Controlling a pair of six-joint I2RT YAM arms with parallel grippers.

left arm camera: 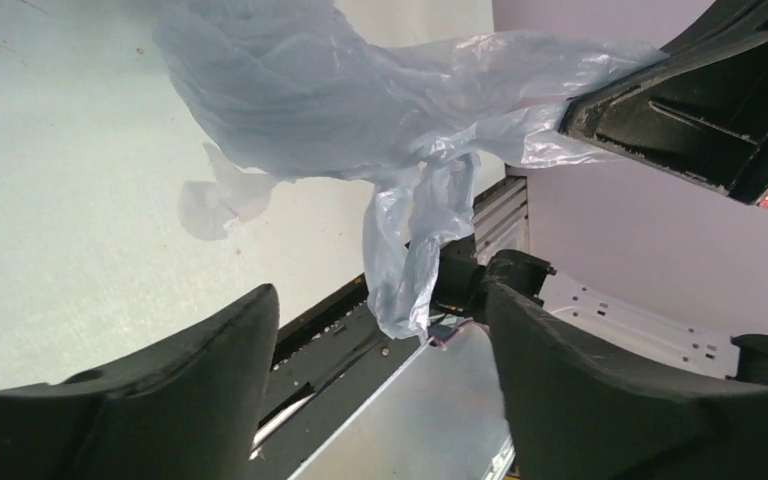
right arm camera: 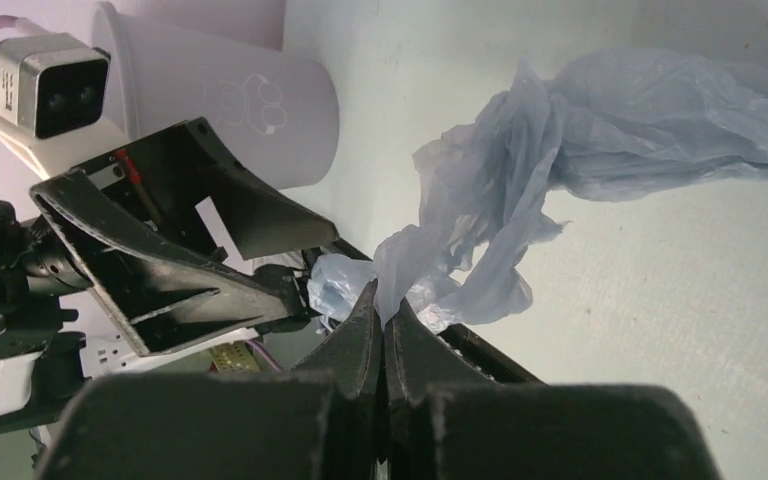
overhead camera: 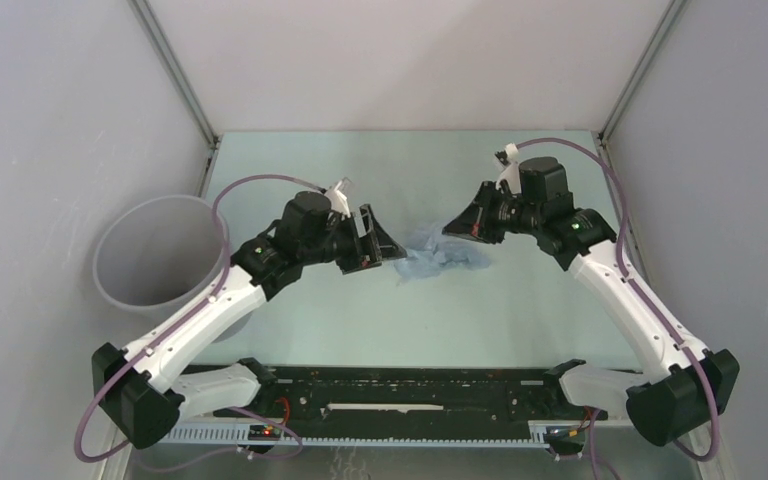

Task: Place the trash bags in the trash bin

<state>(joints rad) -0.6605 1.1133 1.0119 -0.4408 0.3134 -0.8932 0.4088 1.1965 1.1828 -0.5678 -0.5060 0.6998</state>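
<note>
Your right claw (right arm camera: 384, 325) pinches the crinkly pale-blue film bag (right arm camera: 650, 110); left claw (left arm camera: 380, 305) spread, empty. Round grey plastic bin (overhead camera: 145, 265) lies well left.

The trash bag (left arm camera: 360, 110): thin, crinkly, translucent plastic film; the trash bin (right arm camera: 300, 130) seems smooth matt plastic

The trash bag (overhead camera: 438, 262) hangs mid-workspace in the way; the trash bin (overhead camera: 150, 255) mouth stands unblocked at left
</note>
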